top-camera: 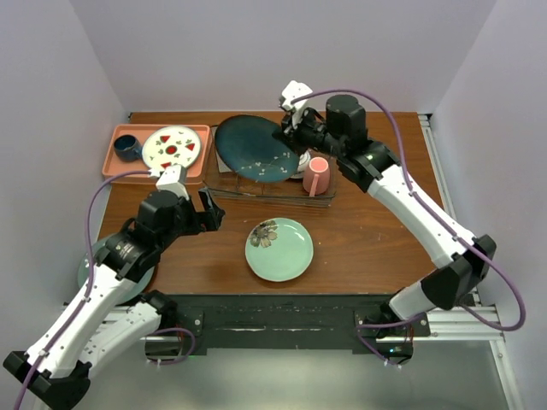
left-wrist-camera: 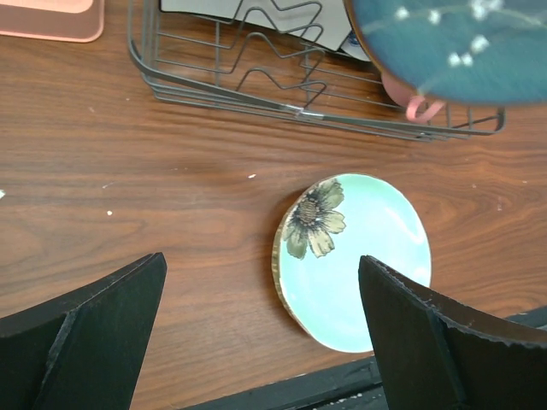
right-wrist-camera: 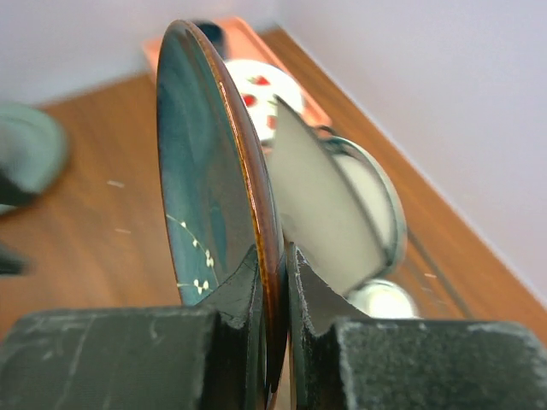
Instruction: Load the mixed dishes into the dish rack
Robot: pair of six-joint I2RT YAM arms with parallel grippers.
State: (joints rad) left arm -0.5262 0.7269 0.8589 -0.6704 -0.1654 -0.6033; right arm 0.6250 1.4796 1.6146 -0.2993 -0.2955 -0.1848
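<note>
My right gripper (top-camera: pixel 293 139) (right-wrist-camera: pixel 275 282) is shut on the brown rim of a dark teal plate (top-camera: pixel 255 149) (right-wrist-camera: pixel 201 162) (left-wrist-camera: pixel 453 38). It holds the plate on edge, tilted, over the dish rack (top-camera: pixel 224 181) (left-wrist-camera: pixel 256 94). A pink mug (top-camera: pixel 316 175) (left-wrist-camera: pixel 410 98) sits in the rack's right part. White plates (right-wrist-camera: pixel 329 201) stand in the rack behind the teal one. The pale green plate (top-camera: pixel 279 248) (left-wrist-camera: pixel 367 265), with a flower on it, lies flat on the table in front of the rack. My left gripper (top-camera: pixel 205 209) (left-wrist-camera: pixel 261 329) hangs open above the table left of that plate, empty.
A salmon-pink tray (top-camera: pixel 120 166) (left-wrist-camera: pixel 51 21) at the back left carries a white plate with red marks (top-camera: pixel 171 147) and a small dark blue cup (top-camera: pixel 126 148). Another greenish plate (top-camera: pixel 85 273) shows partly under my left arm. Walls close in the table.
</note>
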